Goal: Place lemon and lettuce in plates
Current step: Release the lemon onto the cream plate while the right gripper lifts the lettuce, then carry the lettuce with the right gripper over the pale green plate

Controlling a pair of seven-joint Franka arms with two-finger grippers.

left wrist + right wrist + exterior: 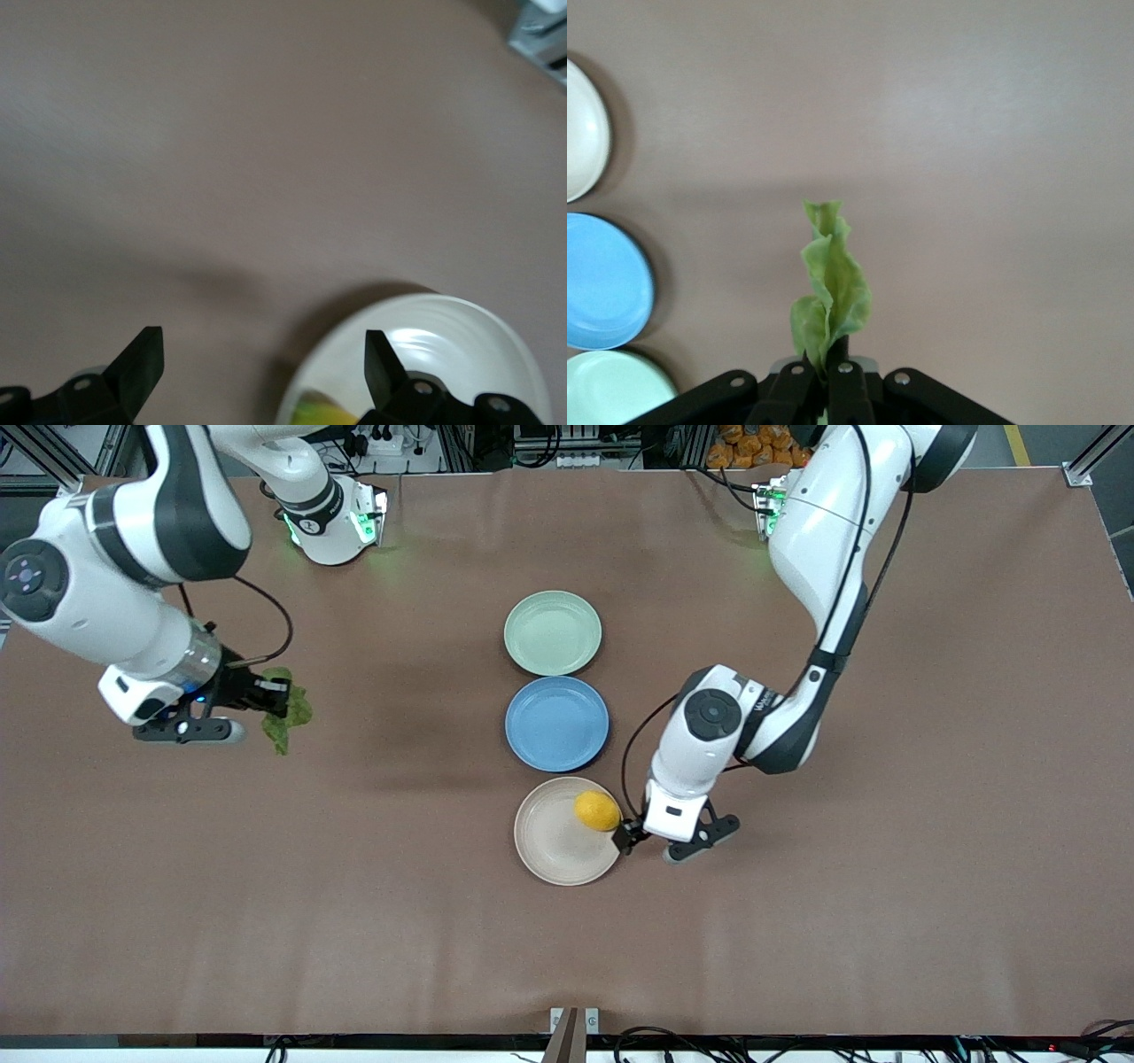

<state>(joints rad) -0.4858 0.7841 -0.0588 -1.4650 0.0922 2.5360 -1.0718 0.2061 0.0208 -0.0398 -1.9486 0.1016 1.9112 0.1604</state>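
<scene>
The right claw [276,696] pinches the limp, featherlight lettuce [289,717] by its stem end, near the desk's right-arm edge. The left claw [263,359] gapes beside the firm lemon [597,811] — already in the beige plate [554,852].

A bright blue round plate [556,723] lies flat near the middle of the desk [886,921], well apart from every edge and corner, and nothing lies in it. In the right wrist view part of its rim [602,282] shows against the brown surface. The desk is covered from edge to edge by a plain brown sheet, faintly creased. A small pale bracket [574,1020] sits at the middle of the desk edge nearest the front camera. Black cables [673,1039] trail along below that same edge.
</scene>
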